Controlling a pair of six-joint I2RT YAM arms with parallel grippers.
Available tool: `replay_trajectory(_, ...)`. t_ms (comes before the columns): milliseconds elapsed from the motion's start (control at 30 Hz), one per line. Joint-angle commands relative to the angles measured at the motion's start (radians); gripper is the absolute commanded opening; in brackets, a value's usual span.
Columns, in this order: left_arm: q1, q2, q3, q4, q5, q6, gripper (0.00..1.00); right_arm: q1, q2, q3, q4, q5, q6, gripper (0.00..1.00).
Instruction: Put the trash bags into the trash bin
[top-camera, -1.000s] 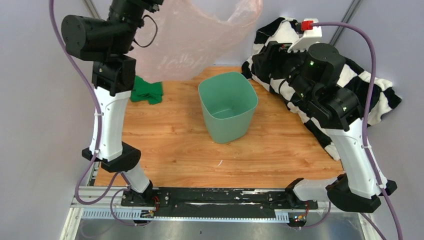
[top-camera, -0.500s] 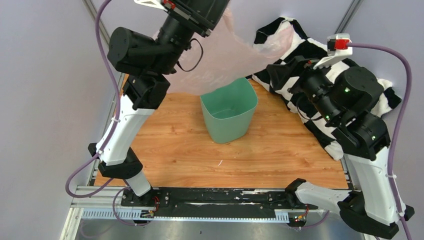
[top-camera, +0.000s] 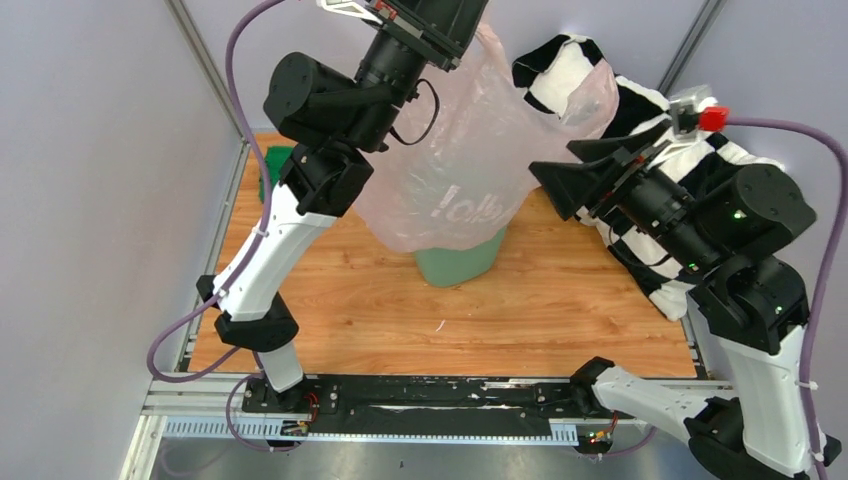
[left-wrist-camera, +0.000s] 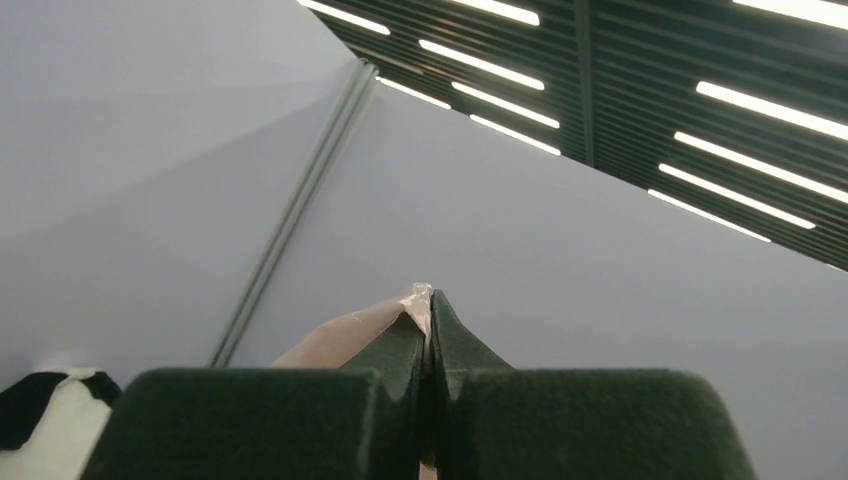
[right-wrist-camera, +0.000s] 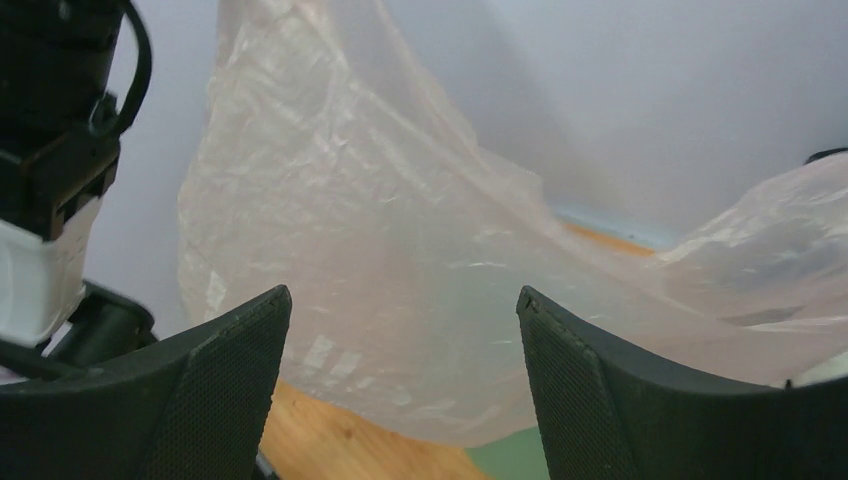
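The pale-pink trash bag (top-camera: 450, 190) with white lettering hangs from my left gripper (top-camera: 462, 20), raised high at the back. The bag drapes down over the mint-green trash bin (top-camera: 462, 266), covering its rim; only the bin's lower wall shows. In the left wrist view my left gripper (left-wrist-camera: 430, 298) is shut on a thin edge of the bag (left-wrist-camera: 345, 328). My right gripper (top-camera: 556, 170) is open and empty, just right of the bag and pointing at it. In the right wrist view my right gripper (right-wrist-camera: 402, 292) faces the bag (right-wrist-camera: 400, 200), with a bit of the bin (right-wrist-camera: 510, 464) below.
A black-and-white checkered cushion (top-camera: 565, 62) lies at the back right, under and behind my right arm; it also shows in the left wrist view (left-wrist-camera: 40, 410). A dark green folded cloth (top-camera: 272, 160) lies at the back left. The wooden table (top-camera: 350, 300) ends at grey walls.
My left arm has swung right with the bag, which now hangs over the bin and hides its opening. My right arm has risen and brought its open gripper up beside the bag.
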Motion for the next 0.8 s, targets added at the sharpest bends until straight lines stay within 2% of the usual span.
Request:
replay_trajectory(0,-0.004,0.016,-0.018,-0.015,-0.085,0.048,0.0,-0.01,-0.007,-0.114,0.036,-0.232,0.047,0.84)
replay_trajectory(67,-0.004,0.031,-0.009,-0.031,-0.103,0.048,0.0,0.006,-0.003,-0.157,0.046,-0.279,0.057,0.83)
replay_trajectory(200,0.0,0.076,0.041,-0.088,-0.142,0.064,0.0,0.129,-0.01,-0.214,0.056,-0.202,0.027,0.82)
replay_trajectory(367,0.059,0.106,0.054,-0.09,-0.12,0.005,0.0,0.421,0.026,-0.245,0.07,0.061,-0.05,0.82)
replay_trajectory(533,0.096,0.119,0.055,-0.088,-0.087,-0.022,0.0,0.582,0.031,-0.289,0.114,0.328,-0.102,0.79)
replay_trajectory(633,0.1,0.119,0.045,-0.095,-0.085,-0.031,0.0,0.603,0.011,-0.305,0.168,0.303,-0.124,0.77)
replay_trajectory(767,0.105,0.126,0.035,-0.091,-0.071,-0.047,0.0,0.619,0.054,-0.288,0.214,0.147,-0.154,0.77)
